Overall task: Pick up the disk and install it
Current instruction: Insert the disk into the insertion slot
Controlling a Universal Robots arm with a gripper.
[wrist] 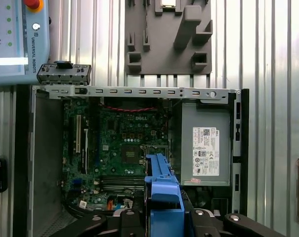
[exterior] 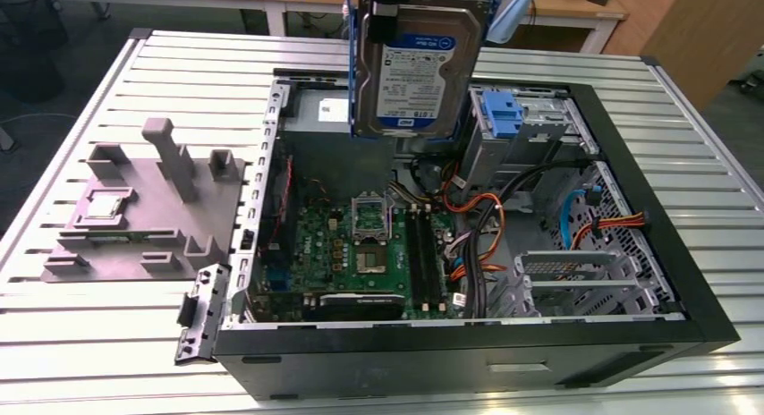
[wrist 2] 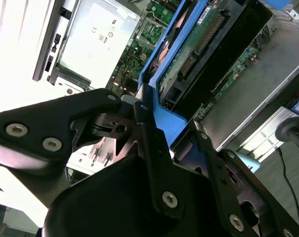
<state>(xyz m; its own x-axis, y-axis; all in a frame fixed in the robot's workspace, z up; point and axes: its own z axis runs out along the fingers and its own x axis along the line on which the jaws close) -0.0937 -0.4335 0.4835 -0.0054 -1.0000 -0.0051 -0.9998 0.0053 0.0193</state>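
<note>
Slatted table [exterior: 96, 343], hand [wrist 2: 166, 121] gripping blue-labelled disk [exterior: 418, 75]

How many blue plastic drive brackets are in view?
2. One blue bracket wraps the silver-grey hard drive held above the black computer case; the other sits in the metal drive cage. Others may be hidden.

Slatted metal table [exterior: 96, 361]. Bears an open black computer case [exterior: 478, 366]. Bears too, just beside the case on the exterior view's left, a grey moulded fixture [exterior: 131, 227] and a dark grey slotted bracket [exterior: 197, 312].
</note>
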